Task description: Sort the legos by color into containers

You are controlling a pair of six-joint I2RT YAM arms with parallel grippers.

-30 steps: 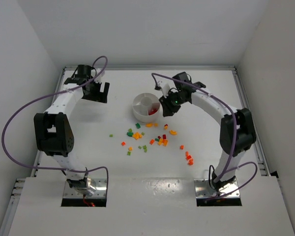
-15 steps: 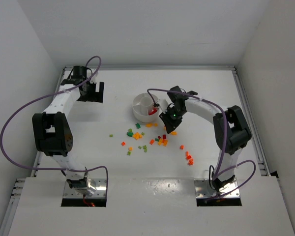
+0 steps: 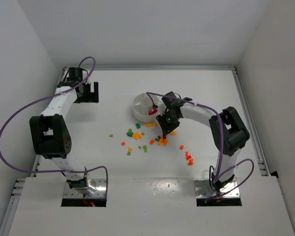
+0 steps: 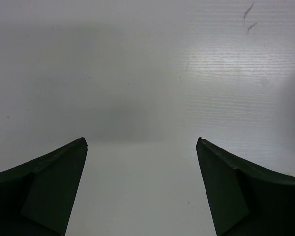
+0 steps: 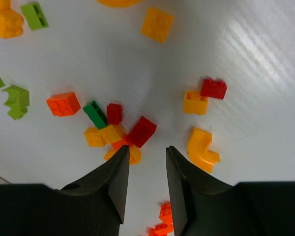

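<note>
In the centre of the top view, small plastic bricks in red, orange and green (image 3: 137, 135) lie scattered on the white bench (image 3: 113, 167), just below the round white plastic dish (image 3: 136, 105). One wedge on the dish's lower right holds red pieces (image 3: 153, 111). The right gripper (image 3: 163, 130) hangs over the upper right of the scatter. In the wrist view this gripper (image 5: 146, 150) has its jaws narrow with nothing between them, a square red brick (image 5: 142, 131) just above the gap and a curved orange piece (image 5: 202, 147) to its right. At the upper left, the left gripper (image 3: 87, 92) stands wide apart and empty (image 4: 141, 142) over bare bench.
</note>
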